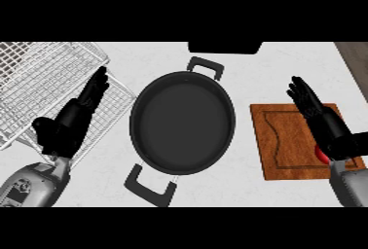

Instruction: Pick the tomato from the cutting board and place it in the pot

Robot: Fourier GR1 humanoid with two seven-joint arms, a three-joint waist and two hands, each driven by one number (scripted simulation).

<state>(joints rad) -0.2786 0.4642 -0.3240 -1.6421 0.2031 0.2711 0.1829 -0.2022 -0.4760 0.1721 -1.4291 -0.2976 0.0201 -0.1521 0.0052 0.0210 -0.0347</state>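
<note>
Item: small red round tomato [322, 154], only a sliver showing; lies on the brown wooden cutting board [287, 143], at its right side, mostly hidden beneath the right hand's wrist
Item: cutting board, rectangular, with a groove running round its face; flat on the white counter top [237, 58], just right of the pot, not touching it
Item: large black round pot [182, 122] with two loop handles, one at far right of its rim, one at near left; stands mid-counter, nothing inside
Item: right hand [316, 109], black, above the board, fingers straight and together, pointing away; holds nothing
Item: left hand [75, 116], black, fingers straight, over the white wire rack [36, 78] at the counter's left; holds nothing
Item: dark object [224, 47] at the far edge, cut off; kind cannot be told
</note>
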